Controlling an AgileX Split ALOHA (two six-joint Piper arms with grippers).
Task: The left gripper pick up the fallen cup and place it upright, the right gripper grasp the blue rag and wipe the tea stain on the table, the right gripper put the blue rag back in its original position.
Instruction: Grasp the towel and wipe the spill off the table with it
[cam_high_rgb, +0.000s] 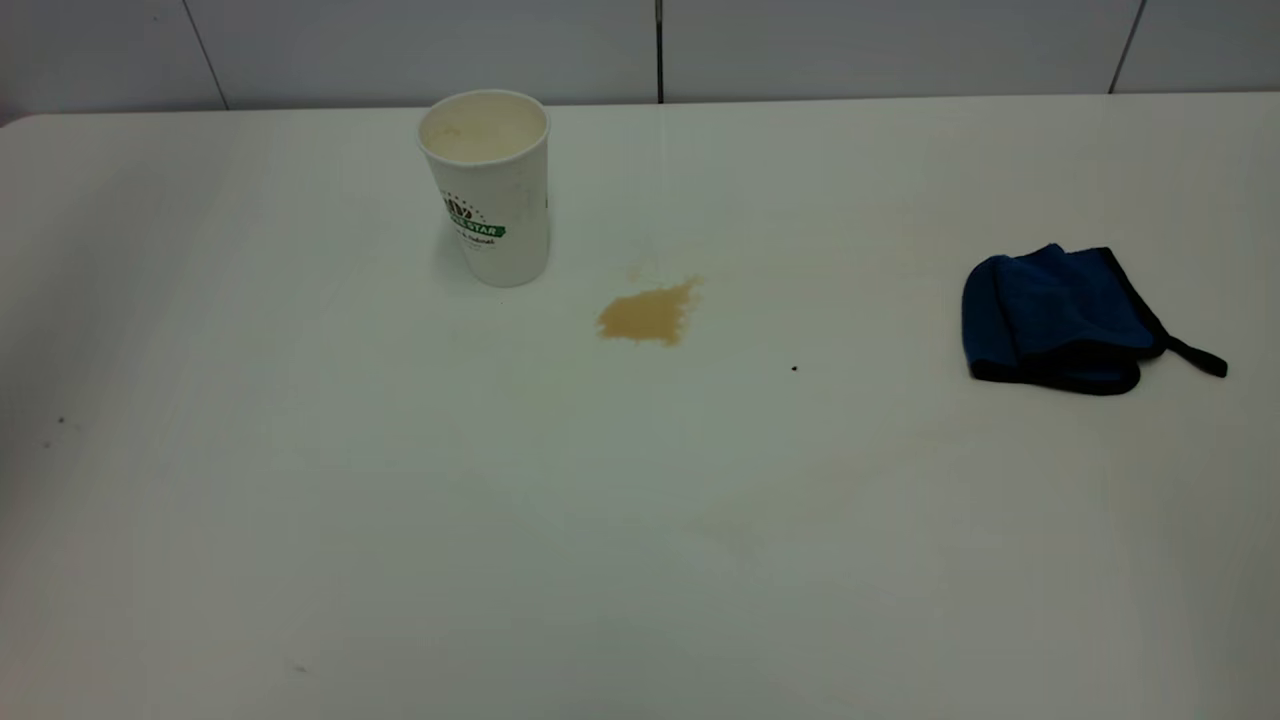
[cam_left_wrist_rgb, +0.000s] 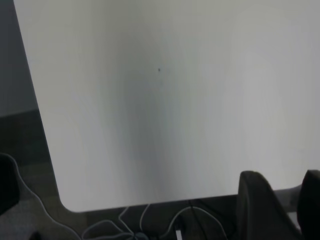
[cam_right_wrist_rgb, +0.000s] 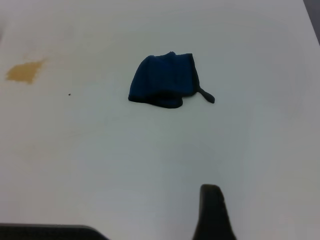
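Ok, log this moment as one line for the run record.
cup: upright | tea stain: unwiped, right of cup | blue rag: untouched on table | left gripper: near table edge | right gripper: short of rag

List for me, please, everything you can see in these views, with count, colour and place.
cup: one, white with green logo, upright at the table's far left-centre.
tea stain: one, tan-brown, on the table just right of the cup, apart from it.
blue rag: one, dark blue with black edging and loop tag, folded, at the right.
table: one, white, bearing all of these.
cables: a few, pale, below the table edge in the left wrist view.
left gripper: black fingertips, at the table's edge, holding nothing.
right gripper: one black finger seen, short of the rag.
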